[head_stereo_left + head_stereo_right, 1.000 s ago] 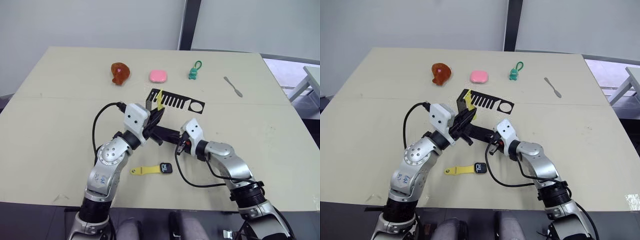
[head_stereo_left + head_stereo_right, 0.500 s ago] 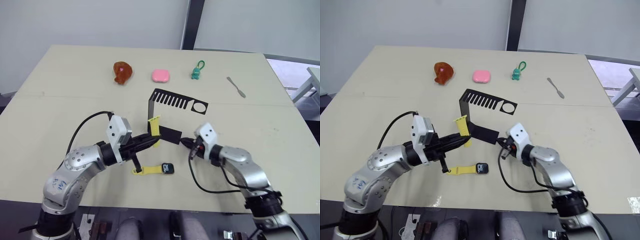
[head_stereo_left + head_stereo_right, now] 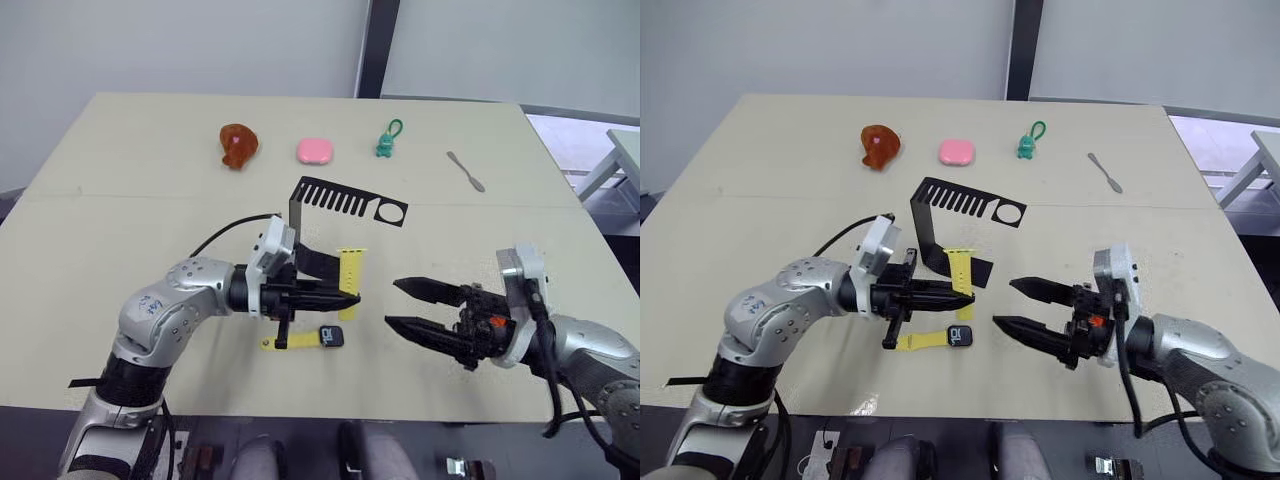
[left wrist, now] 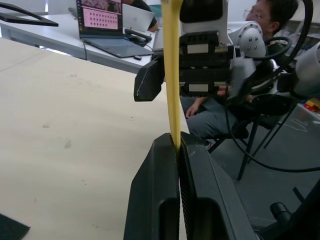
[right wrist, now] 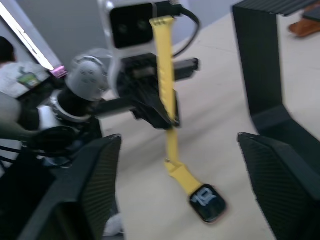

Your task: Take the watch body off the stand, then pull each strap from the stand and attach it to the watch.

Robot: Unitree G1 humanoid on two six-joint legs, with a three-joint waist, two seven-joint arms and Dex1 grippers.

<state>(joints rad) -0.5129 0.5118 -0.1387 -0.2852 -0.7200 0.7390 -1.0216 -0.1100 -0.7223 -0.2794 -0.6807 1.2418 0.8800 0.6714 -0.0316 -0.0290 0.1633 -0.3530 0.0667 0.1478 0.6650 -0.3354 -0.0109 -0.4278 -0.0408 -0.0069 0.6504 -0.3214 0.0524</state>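
Note:
My left gripper (image 3: 345,298) is shut on the lower end of a yellow strap (image 3: 350,268), which stands upright off the stand; in the left wrist view the strap (image 4: 172,75) rises from between the closed fingers (image 4: 156,200). The black watch body (image 3: 332,337) lies on the table with another yellow strap (image 3: 290,341) joined to its left side, just below my left gripper. The black stand (image 3: 340,197) stands behind it, with no strap on it. My right gripper (image 3: 392,304) is open, pointing left at the held strap. The right wrist view shows the watch body (image 5: 207,204) and the stand (image 5: 260,75).
A brown toy (image 3: 238,145), a pink block (image 3: 315,151), a green keyring figure (image 3: 386,143) and a small silver utensil (image 3: 466,172) lie along the far side of the beige table (image 3: 120,200). A seated person (image 4: 260,20) and a laptop (image 4: 107,20) are beyond the table edge.
My left gripper pulled the yellow strap off the stand and brought it across near the watch. My right gripper let go of the stand's foot, drew back to the right and opened.

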